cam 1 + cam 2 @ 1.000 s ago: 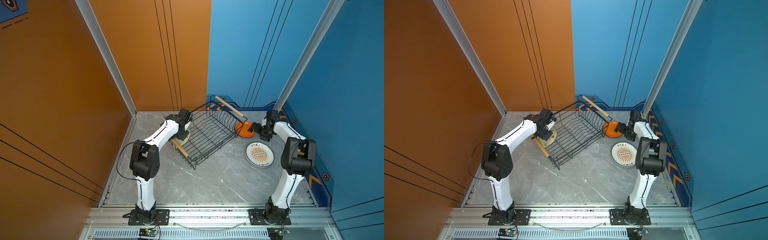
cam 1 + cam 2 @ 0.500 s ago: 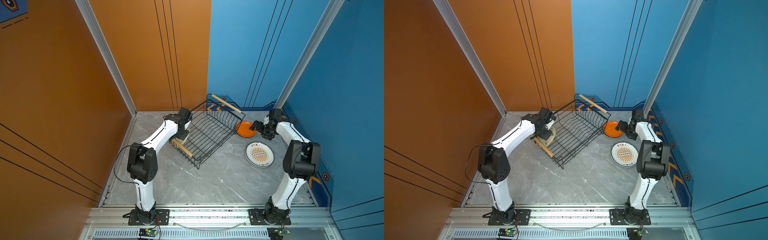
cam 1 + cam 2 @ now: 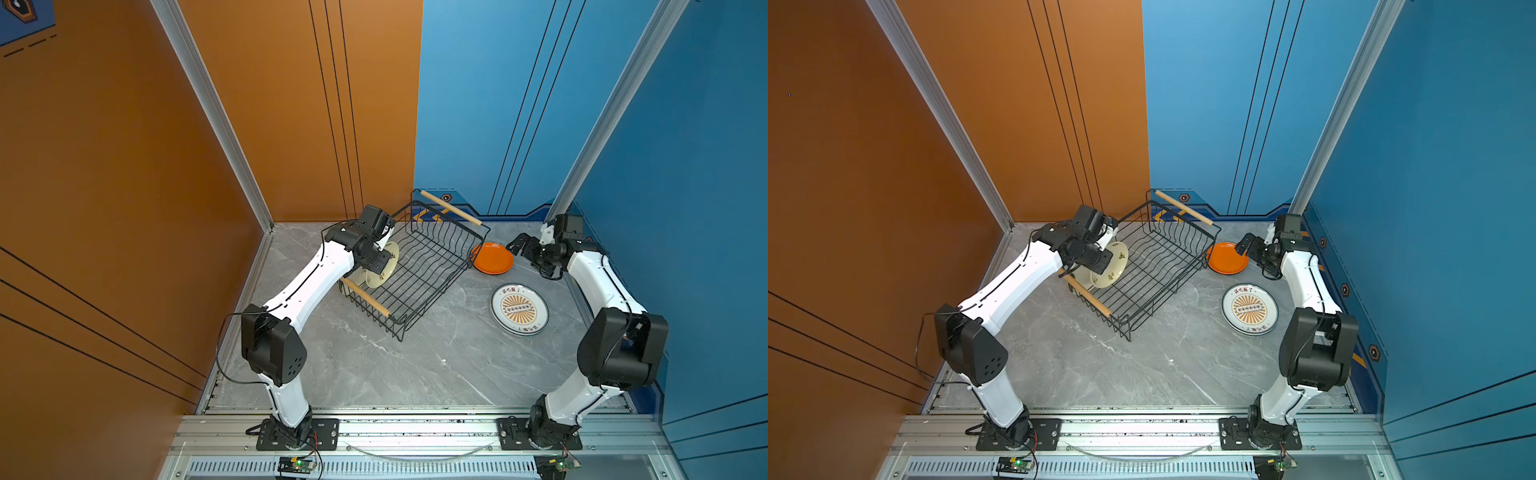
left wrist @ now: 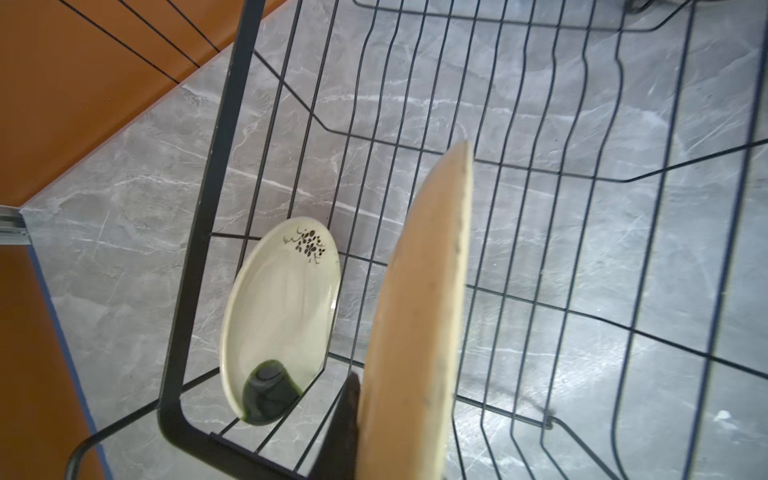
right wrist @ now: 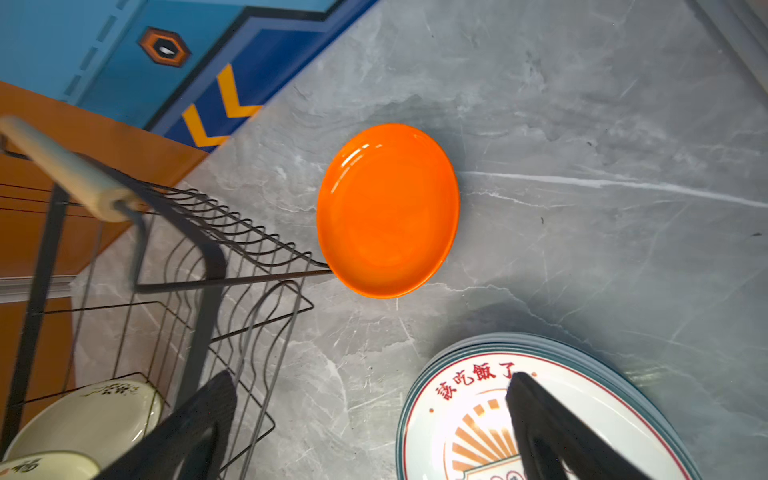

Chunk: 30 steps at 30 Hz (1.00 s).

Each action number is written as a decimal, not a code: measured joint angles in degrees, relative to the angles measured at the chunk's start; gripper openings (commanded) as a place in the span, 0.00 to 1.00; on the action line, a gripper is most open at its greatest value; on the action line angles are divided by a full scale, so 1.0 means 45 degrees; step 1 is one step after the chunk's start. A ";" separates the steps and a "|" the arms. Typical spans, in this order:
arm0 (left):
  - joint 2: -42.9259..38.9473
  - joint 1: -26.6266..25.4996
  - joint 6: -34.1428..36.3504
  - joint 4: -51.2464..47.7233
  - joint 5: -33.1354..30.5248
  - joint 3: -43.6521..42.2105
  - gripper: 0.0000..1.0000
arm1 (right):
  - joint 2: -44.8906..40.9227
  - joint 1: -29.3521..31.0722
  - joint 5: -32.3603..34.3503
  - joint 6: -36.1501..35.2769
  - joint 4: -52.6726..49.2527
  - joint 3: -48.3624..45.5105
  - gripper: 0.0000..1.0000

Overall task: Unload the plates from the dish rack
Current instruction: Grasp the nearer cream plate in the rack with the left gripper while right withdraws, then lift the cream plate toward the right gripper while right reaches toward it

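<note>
The black wire dish rack (image 3: 424,270) (image 3: 1158,266) stands at the back middle of the floor. At the rack's near-left end my left gripper (image 3: 380,261) (image 3: 1106,259) is shut on a cream plate (image 3: 385,266) (image 4: 419,332), holding it on edge; one dark finger (image 4: 347,419) shows beside it. A second cream plate (image 4: 282,316) with a dark sprig stands in the rack's corner. My right gripper (image 3: 519,246) (image 5: 370,376) is open and empty, just right of the orange plate (image 3: 492,258) (image 5: 388,210), which lies flat on the floor against the rack.
A stack of plates topped by the orange sunburst plate (image 3: 519,309) (image 5: 457,399) lies on the floor near the right arm. The orange wall (image 3: 124,187) runs close on the left and the blue wall (image 3: 685,187) close on the right. Grey marble floor (image 3: 415,365) lies in front of the rack.
The orange plate stayed lying flat beside the rack, and my right gripper drew back from it. My left gripper kept its hold on the cream plate; the rack shifted slightly.
</note>
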 measured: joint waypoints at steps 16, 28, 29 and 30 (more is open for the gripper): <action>-0.0865 -0.0831 -0.7096 0.3487 0.2424 -0.0160 0.00 | -0.3123 0.2633 -0.3818 0.4760 0.6178 -0.4274 0.98; -0.2171 -0.0860 -1.1215 0.8301 0.4109 -0.3798 0.00 | -0.1933 0.4682 -0.4265 0.7698 1.0559 -0.4546 0.84; -0.2171 -0.0860 -1.1492 0.8767 0.4250 -0.4056 0.00 | -0.1817 0.4770 -0.4265 0.7805 1.0681 -0.4541 0.83; -0.2171 -0.0845 -1.1681 0.9107 0.4362 -0.4255 0.00 | -0.1705 0.4852 -0.4269 0.7927 1.0817 -0.4541 0.82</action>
